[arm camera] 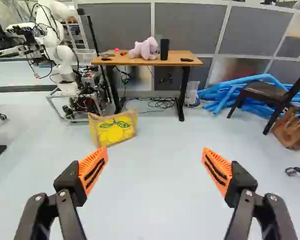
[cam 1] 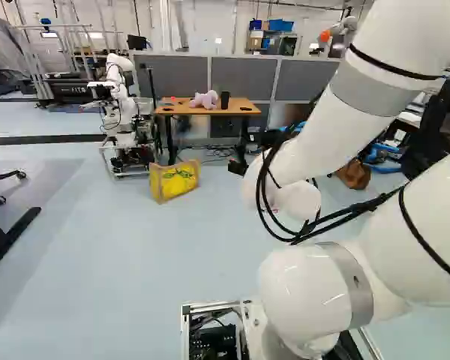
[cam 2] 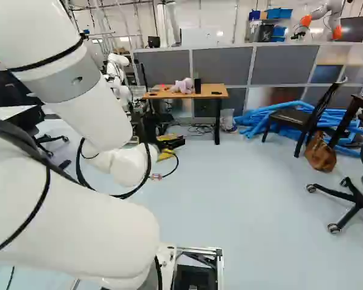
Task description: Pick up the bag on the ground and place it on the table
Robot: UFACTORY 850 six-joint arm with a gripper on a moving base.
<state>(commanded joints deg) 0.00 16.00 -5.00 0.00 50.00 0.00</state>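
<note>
My gripper (cam 2: 171, 143) shows in part beyond the arm in the right base view, over part of the yellow bag (cam 2: 166, 154). In the wrist view the gripper (arm camera: 154, 154) is open, its orange pads wide apart with only floor between them. The tan bag with a yellow lemon print (arm camera: 114, 129) stands upright on the floor, ahead of the gripper and toward its left finger; nothing touches it. Behind it is the wooden-topped table (arm camera: 129, 61), holding a lilac plush toy (arm camera: 146, 48), a black cup (arm camera: 164, 49) and small dark items.
Another robot (cam 1: 118, 101) on a wheeled frame stands close beside the bag and table. Cables lie under the table. To the table's right are blue tubes (cam 2: 260, 121), a dark chair (cam 2: 296, 118) and a brown bag (cam 2: 320, 152) on the floor. Grey partitions (cam 2: 224, 65) stand behind.
</note>
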